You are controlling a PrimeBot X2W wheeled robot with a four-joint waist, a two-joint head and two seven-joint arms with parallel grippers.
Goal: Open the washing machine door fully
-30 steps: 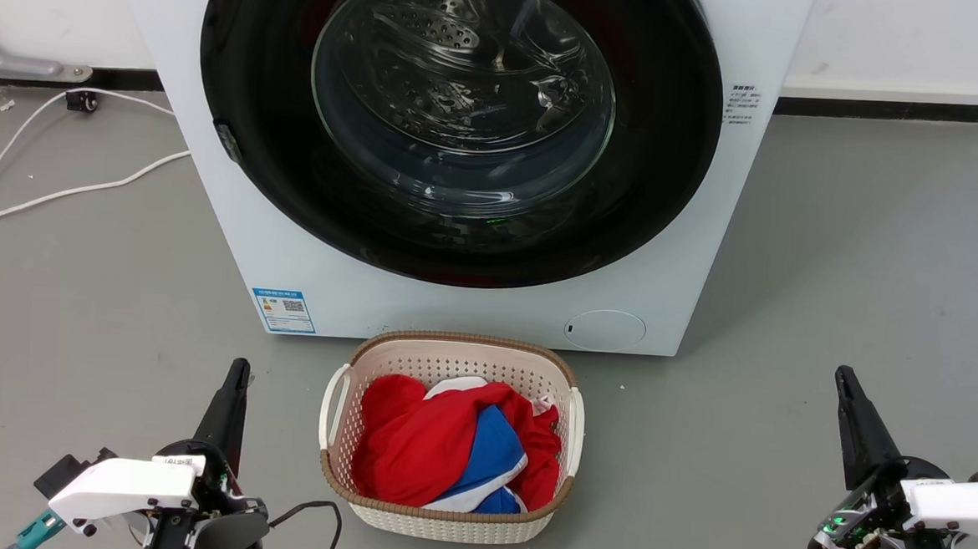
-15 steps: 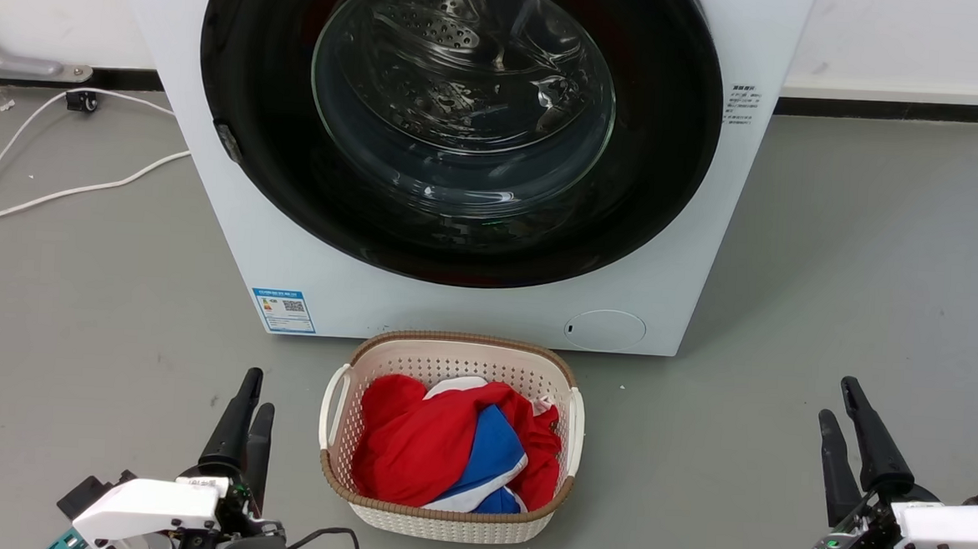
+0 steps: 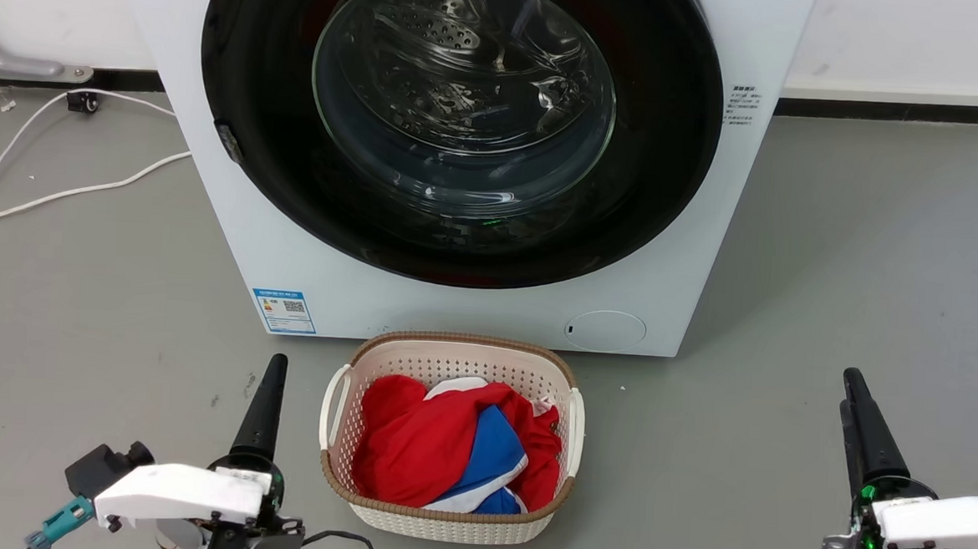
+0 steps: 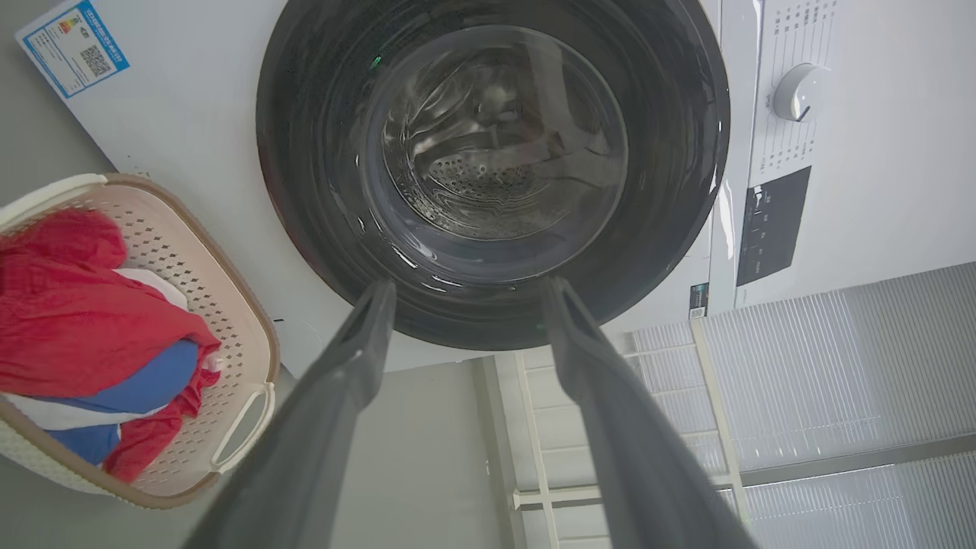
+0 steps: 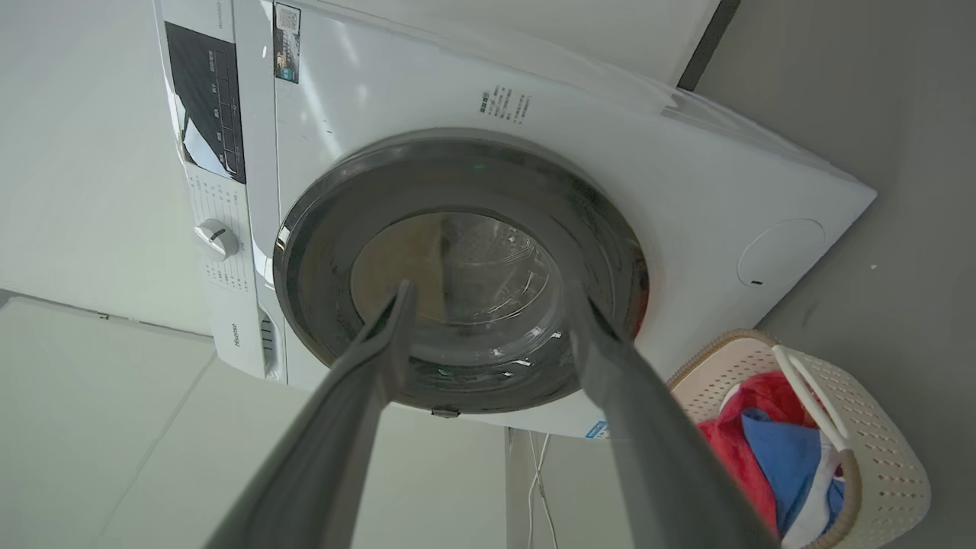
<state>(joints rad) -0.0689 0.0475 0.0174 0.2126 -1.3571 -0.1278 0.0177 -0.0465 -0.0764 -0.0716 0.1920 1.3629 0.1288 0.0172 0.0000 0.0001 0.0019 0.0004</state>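
Against the back wall: white washing machine [image 3: 454,310], its round black washing machine door [image 3: 461,114] closed. On floor before it: laundry basket [image 3: 454,350] of red and blue clothes. Left gripper [image 3: 277,365] and right gripper [image 3: 850,382] flank the basket, fingers [image 4: 343,381] spread, holding nothing.

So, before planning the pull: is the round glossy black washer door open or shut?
Shut: the round glossy black door lies flush against the white boxy washing machine, with no gap showing at its rim.
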